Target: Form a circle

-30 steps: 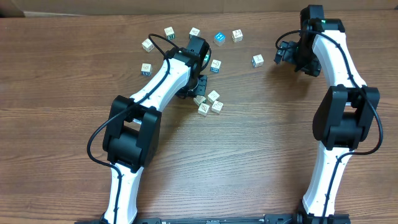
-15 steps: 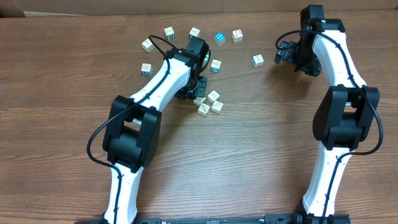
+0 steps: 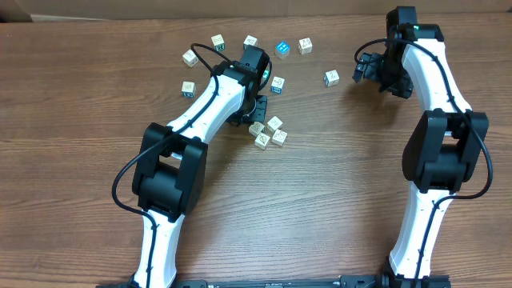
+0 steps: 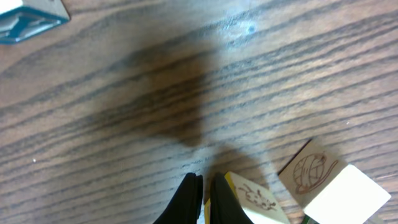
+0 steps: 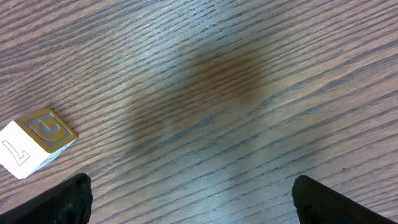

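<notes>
Small whitish letter cubes lie loosely on the wooden table: an arc at the back from one cube [image 3: 190,57] to another [image 3: 331,78], and a tight cluster [image 3: 270,133] below. No circle shows. My left gripper [image 3: 254,118] is shut and empty, low over the table at the cluster's left edge. In the left wrist view its fingertips [image 4: 202,198] touch together, and a yellow-edged cube [image 4: 256,198] lies against the right finger. My right gripper [image 3: 364,69] is open just right of the arc's last cube; its wrist view shows that gold-lettered cube [image 5: 37,140] left of the wide jaws [image 5: 193,202].
A solid bright-blue cube [image 3: 282,49] sits within the back arc. A single cube [image 3: 278,84] lies beside the left wrist and another [image 3: 187,88] to the arm's left. A teal-faced cube [image 4: 28,15] shows at the left wrist view's top corner.
</notes>
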